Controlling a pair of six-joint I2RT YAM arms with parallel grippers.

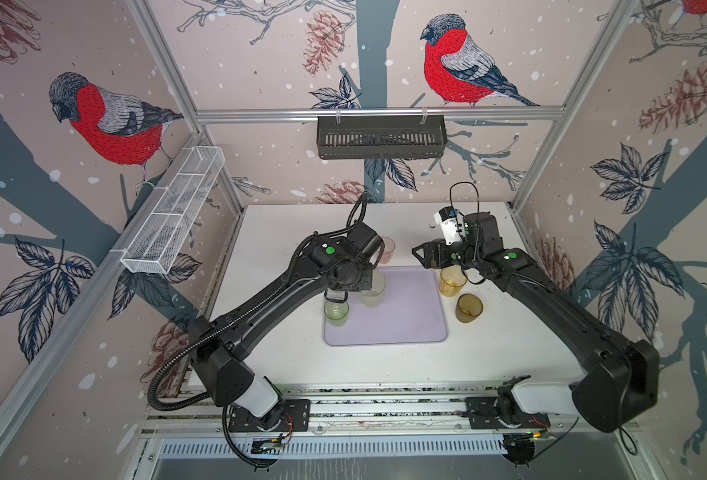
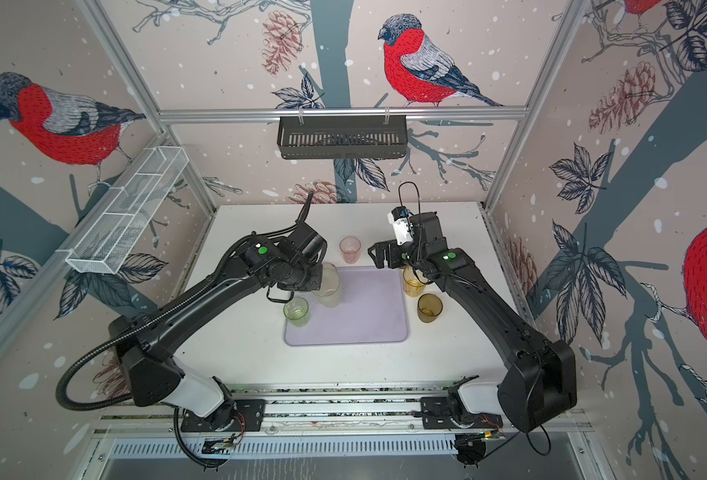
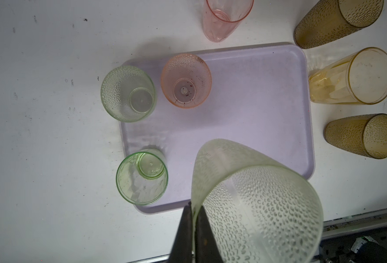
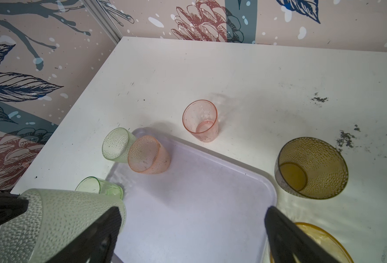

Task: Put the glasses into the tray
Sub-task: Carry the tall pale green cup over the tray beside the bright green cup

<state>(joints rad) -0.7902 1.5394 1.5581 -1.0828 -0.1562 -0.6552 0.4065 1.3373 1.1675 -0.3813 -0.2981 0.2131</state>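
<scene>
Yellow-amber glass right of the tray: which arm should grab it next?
Right, likely: the right fingers are open beside the yellow-amber glass; the left fingers are shut on the frosted green glass over the tray.

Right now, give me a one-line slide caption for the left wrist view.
Left gripper pinches a frosted green tumbler by its rim over the lavender tray, where a pink dimpled tumbler stands.

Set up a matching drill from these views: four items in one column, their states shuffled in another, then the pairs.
Items
1. frosted green glass
2. dimpled pink glass
3. smooth pink glass
4. right claw

States
A. open, holding nothing
B. standing on the tray
C. pinched at the rim by the left claw
D. standing on the table, off the tray

Pairs: 1-C, 2-B, 3-D, 4-A
</scene>
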